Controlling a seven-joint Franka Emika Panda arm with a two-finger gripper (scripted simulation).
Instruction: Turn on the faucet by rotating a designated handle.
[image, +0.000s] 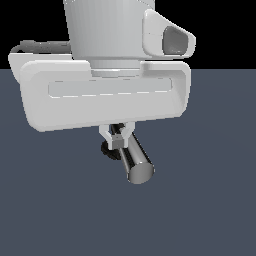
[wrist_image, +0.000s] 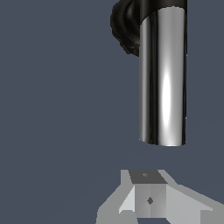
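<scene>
You have the faucet (image: 122, 152) sitting low on the plain dark floor (image: 210, 210), just below the gripper (image: 118, 138), whose broad white body fills the upper part of the exterior view and hides most of the fixture. What shows of the black ribbed base (image: 106, 148) is a small dark patch toward the exterior view's left of the fingers; the handle (image: 135, 161) runs from there toward the near side and the exterior view's right, ending in a flat round face. In the wrist view the handle (wrist_image: 162, 78) reads as a straight polished cylinder joined to the black elbow (wrist_image: 127, 26), with its free end bare and the gripper (wrist_image: 148, 197) showing beyond that end, apart from the chrome in that picture. The fingers look drawn close together at the tips, with no space between them, and they do not appear to be clamped on anything; whether a pad touches the bar near the elbow cannot be told from the exterior view. Judge the handle as rigid, hard and smooth, so pads are likely to slide along or around it under a light squeeze. It should swing about the base joint rather than lift free. Take it, or push it, on the side of the cylinder well out toward the free end, where leverage is best, and keep contact square to the bar.
</scene>
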